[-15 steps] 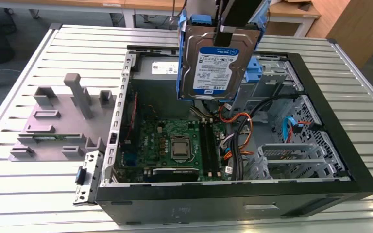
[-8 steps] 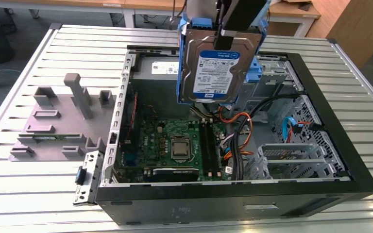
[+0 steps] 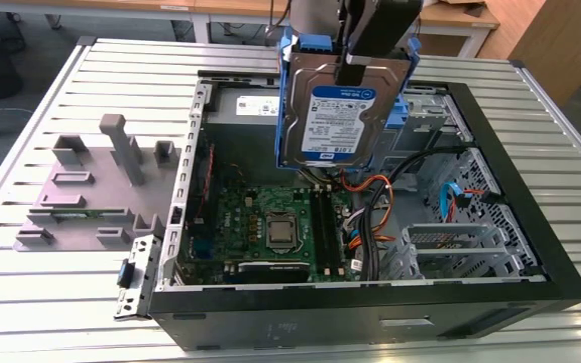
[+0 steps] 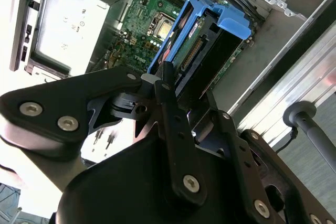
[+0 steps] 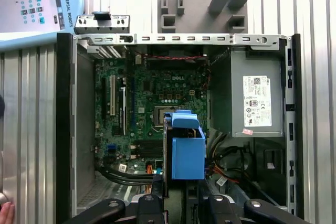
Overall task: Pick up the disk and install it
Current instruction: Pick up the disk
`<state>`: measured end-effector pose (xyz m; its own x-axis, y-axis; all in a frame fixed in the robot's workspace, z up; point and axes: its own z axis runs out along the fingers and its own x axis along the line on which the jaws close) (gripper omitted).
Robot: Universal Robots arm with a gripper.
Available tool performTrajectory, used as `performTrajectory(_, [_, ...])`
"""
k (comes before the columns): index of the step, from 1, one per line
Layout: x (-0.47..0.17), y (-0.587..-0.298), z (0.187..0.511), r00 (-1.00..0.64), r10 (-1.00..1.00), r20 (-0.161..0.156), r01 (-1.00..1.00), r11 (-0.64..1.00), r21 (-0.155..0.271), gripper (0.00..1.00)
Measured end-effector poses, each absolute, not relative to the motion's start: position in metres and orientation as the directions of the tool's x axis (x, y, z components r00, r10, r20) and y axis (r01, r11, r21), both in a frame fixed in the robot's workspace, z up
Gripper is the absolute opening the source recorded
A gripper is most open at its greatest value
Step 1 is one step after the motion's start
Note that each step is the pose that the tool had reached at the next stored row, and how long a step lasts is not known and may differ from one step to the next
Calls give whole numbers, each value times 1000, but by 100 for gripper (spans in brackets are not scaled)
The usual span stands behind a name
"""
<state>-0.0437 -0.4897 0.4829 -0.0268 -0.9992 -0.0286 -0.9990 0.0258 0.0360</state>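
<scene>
The slatted table (image 3: pixel 38 302) carried an open case (image 3: pixel 371 325), and a grey fixture (image 3: pixel 99 189) lay just beside it on the exterior view's left. The motherboard (image 3: pixel 270 223) lay flat on the case floor. The disk (image 3: pixel 336 121) hung upright above the far part of the case. The gripper (image 3: pixel 354 72) was clamped on the disk's top edge.
</scene>
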Motion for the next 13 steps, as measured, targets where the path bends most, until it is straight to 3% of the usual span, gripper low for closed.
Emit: performTrajectory(13, [-44,-508,482,-27,-999,-29,-999,26,36,35])
